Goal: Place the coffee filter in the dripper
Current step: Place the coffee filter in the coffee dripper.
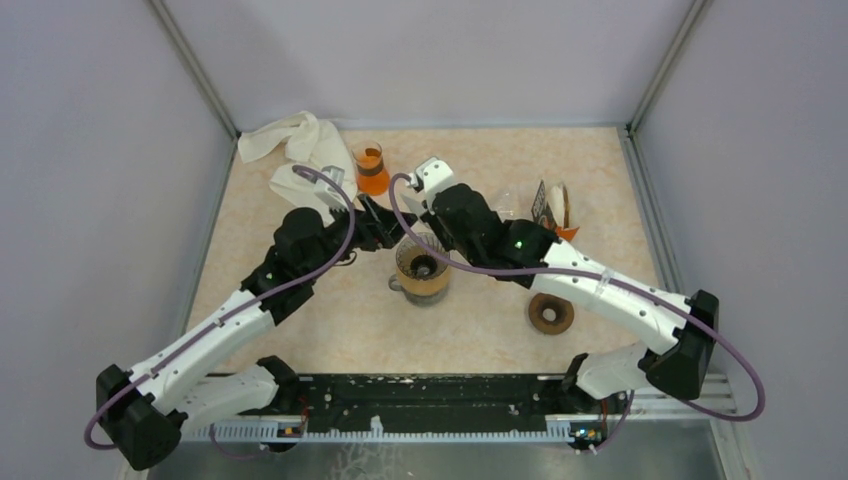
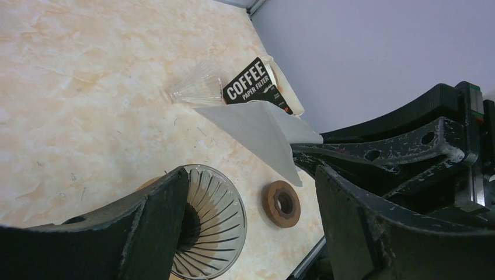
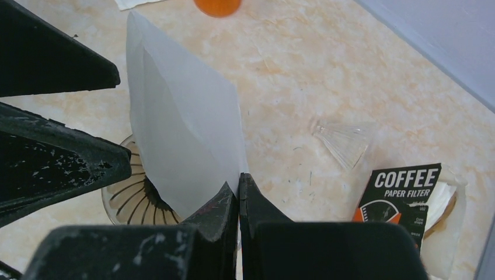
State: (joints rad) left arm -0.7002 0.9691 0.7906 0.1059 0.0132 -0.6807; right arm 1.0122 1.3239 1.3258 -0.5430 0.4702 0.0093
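**Surface:** beige marbled tabletop (image 1: 500,170), filling centre frame.
**Enclosure:** pale lilac walls (image 1: 420,60) at left, back and right.
**Coffee filter** (image 3: 181,134): centre frame, edge pinched in the clenched right gripper (image 3: 238,182), over the ribbed glass dripper (image 1: 422,268).
**Left gripper** (image 2: 251,175): jaws spread, holding nothing.
**Filter pack** (image 1: 548,205): upper right.

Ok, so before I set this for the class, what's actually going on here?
The right gripper is shut on the edge of a white paper coffee filter and holds it in the air near the ribbed glass dripper in the middle of the table. The filter is not yet seated in the dripper. The left gripper is open close by, holding nothing. The filter pack sits off to the side.
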